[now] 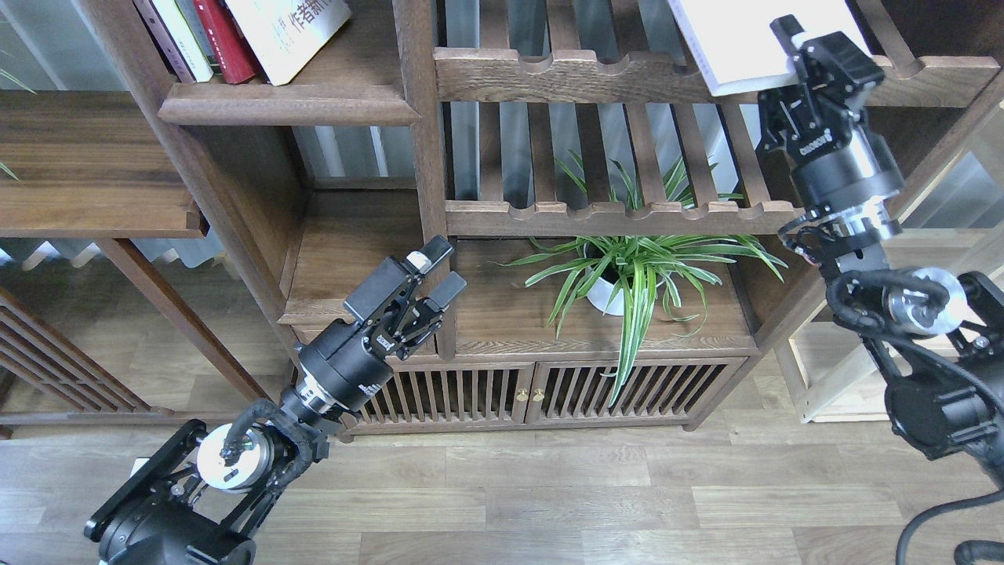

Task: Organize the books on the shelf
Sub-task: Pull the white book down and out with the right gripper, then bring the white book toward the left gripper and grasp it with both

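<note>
A dark red book (226,35) and a white book with blue Chinese characters (292,31) lean together on the dark walnut shelf (290,106) at the top left. My right gripper (816,49) is shut on the lower right corner of the pale lavender-white book (745,43). It holds that book up at the top right, above the upper slatted rack. My left gripper (438,276) is open and empty, low down in front of the bookcase's middle post.
Two slatted racks with scalloped rails (565,74) (612,213) fill the middle bay. A spider plant in a white pot (608,294) stands below them. More books (176,35) lean left of the red one. A low cabinet with slatted doors (533,392) stands on the wood floor.
</note>
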You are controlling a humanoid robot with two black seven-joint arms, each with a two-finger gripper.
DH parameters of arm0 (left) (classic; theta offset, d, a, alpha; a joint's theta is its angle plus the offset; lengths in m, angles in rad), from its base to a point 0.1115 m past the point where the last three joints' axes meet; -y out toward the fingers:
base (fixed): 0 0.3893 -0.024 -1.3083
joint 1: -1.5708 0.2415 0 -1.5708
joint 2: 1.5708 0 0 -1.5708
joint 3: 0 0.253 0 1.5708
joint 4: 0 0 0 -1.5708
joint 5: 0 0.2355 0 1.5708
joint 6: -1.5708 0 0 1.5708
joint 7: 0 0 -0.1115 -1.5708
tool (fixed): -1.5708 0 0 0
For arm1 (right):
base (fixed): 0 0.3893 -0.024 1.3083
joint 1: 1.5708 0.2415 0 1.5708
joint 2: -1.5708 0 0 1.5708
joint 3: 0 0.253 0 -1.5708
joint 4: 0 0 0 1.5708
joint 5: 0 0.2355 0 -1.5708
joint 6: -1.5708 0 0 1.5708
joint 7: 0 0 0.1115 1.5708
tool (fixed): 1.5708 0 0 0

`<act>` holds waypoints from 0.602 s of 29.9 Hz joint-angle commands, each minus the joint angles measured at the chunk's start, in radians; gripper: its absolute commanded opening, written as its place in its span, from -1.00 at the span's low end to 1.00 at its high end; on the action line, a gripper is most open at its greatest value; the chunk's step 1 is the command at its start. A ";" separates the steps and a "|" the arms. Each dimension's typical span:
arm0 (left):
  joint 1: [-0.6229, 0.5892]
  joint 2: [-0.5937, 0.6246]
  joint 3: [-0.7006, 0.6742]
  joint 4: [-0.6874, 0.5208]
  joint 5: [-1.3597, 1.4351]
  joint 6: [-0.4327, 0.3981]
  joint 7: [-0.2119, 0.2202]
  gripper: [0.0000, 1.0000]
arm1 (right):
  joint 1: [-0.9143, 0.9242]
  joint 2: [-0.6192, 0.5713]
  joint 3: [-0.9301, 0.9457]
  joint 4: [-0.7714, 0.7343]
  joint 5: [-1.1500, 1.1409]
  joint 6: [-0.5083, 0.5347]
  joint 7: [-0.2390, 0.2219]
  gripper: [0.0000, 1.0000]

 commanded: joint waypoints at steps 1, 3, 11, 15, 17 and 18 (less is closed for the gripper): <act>-0.005 0.000 0.004 -0.002 0.000 0.000 0.001 0.96 | -0.051 -0.044 -0.006 0.000 -0.001 0.031 0.001 -0.95; -0.012 0.000 0.008 0.000 0.001 0.000 0.001 0.96 | -0.083 -0.056 -0.015 0.000 -0.006 0.031 0.000 -0.95; -0.057 0.000 0.046 0.012 0.004 0.000 -0.001 0.96 | -0.155 -0.072 -0.095 0.000 -0.072 0.031 0.000 -0.95; -0.096 0.000 0.069 0.043 0.003 0.000 -0.008 0.96 | -0.155 -0.035 -0.101 0.000 -0.085 0.031 0.001 -0.95; -0.122 0.000 0.080 0.064 0.003 0.000 -0.036 0.96 | -0.155 -0.021 -0.102 0.000 -0.090 0.031 0.001 -0.94; -0.136 0.000 0.086 0.072 0.001 0.000 -0.056 0.96 | -0.155 -0.015 -0.104 0.000 -0.092 0.031 0.003 -0.95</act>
